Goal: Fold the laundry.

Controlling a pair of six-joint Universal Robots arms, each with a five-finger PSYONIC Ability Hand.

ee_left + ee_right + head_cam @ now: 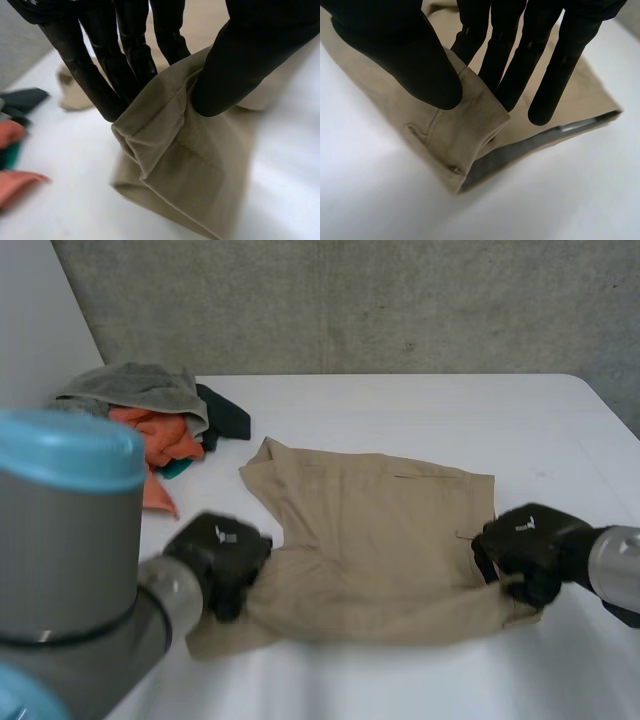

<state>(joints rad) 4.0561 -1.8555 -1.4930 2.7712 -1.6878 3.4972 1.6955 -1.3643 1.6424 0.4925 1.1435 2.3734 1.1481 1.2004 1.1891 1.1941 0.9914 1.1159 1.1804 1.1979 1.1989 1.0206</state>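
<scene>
Both garment (380,540) ends pinched — left hand (218,558), right hand (525,546).

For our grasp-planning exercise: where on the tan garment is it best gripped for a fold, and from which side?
Near the two ends of its near edge, coming from the robot's side: the tan garment lies flat and wide, and its thick hemmed edges there probably pinch easily. The left hand and right hand pinch those spots now.

Counts on the one worktop (420,410).
One beige garment (380,540); one heap of clothes (150,415) at ten o'clock; two hands: left hand (220,550), right hand (525,540).
</scene>
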